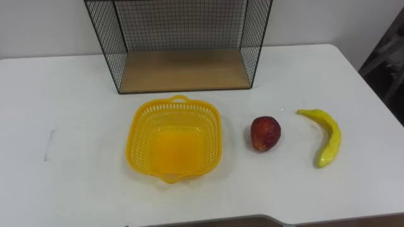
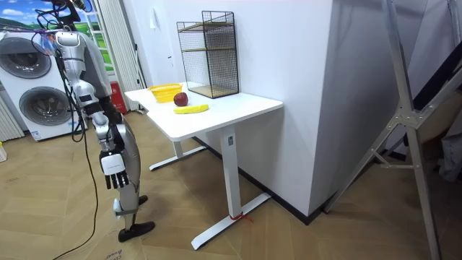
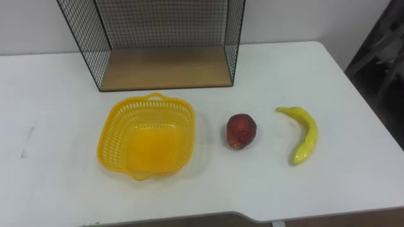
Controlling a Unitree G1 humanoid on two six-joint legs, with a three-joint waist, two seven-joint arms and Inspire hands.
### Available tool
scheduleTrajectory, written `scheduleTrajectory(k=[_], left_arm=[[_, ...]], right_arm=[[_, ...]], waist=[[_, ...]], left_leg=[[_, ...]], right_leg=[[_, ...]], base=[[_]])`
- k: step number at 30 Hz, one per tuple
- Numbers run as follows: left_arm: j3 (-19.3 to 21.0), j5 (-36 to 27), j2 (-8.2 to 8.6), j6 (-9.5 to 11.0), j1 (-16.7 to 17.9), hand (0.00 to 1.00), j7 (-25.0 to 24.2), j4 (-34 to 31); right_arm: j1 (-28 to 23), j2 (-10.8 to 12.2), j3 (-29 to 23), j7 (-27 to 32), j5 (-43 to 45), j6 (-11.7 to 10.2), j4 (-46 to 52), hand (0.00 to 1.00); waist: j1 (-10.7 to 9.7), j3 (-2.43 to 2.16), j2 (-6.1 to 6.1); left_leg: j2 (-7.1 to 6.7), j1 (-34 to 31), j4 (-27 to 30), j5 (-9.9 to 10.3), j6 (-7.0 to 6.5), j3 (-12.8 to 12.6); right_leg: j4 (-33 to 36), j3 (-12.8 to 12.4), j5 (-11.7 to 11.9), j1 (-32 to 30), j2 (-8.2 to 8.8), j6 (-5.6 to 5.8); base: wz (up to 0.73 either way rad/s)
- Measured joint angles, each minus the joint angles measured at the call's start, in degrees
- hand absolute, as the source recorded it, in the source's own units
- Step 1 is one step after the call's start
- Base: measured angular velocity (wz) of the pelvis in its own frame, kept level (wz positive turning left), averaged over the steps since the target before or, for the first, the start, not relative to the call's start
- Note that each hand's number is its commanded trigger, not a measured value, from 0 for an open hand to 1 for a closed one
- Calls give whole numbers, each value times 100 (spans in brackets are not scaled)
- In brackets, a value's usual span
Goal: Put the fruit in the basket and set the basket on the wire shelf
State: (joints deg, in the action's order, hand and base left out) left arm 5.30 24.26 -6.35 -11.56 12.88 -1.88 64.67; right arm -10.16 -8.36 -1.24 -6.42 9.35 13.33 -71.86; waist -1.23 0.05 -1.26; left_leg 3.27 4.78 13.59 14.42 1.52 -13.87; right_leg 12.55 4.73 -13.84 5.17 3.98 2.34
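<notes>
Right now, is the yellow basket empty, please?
Empty: the basket shows a bare floor; the apple and banana lie on the table beside it.

We record bare white tabletop (image 1: 63, 94) all round the yellow plastic lattice basket (image 1: 141, 135), gaps separating it, the round red apple (image 1: 266, 133) and the curved yellow banana (image 1: 329, 139), and the black wire shelf (image 1: 183, 69) open-fronted just behind.

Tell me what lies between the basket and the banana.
The apple lies on the table between the basket and the banana, touching neither. The left eye view shows this.
</notes>
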Motion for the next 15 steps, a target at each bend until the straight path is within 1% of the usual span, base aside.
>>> scheduleTrajectory(k=[5,7,8,9,12,15], left_arm=[[-2,-128,-5,3,-7,0,-4,0],[-91,-276,-28,24,-15,0,3,5],[-128,-331,-36,30,-16,0,5,5],[-164,-393,-43,36,-19,0,11,10],[-168,-399,-44,45,-11,0,8,4],[-161,-425,-45,77,-6,0,8,-2]], right_arm=[[20,-1,0,-12,30,-3,26,0],[28,-1,18,-7,64,-27,42,0],[39,-1,18,-3,64,-28,33,0],[114,-1,6,2,64,-27,14,0],[132,-4,2,30,37,-106,41,0],[178,-4,0,186,-43,-200,55,0]], waist=[[5,7,1],[-4,28,-6],[-4,31,-8],[-4,45,-10],[5,53,-14],[12,53,-12]], left_leg=[[-1,2,2,0,0,14],[-2,11,6,0,0,26],[-3,10,7,0,0,30],[-2,7,18,0,0,33],[-3,-3,19,0,0,45],[-2,1,3,0,0,36]], right_leg=[[1,-1,0,9,-3,0],[-9,7,1,33,-4,0],[-14,10,1,36,-4,0],[-34,8,1,35,-4,0],[-76,8,0,41,-7,0],[-78,5,0,35,-8,0]], base=[[0],[0],[0],[0],[0],[0]])
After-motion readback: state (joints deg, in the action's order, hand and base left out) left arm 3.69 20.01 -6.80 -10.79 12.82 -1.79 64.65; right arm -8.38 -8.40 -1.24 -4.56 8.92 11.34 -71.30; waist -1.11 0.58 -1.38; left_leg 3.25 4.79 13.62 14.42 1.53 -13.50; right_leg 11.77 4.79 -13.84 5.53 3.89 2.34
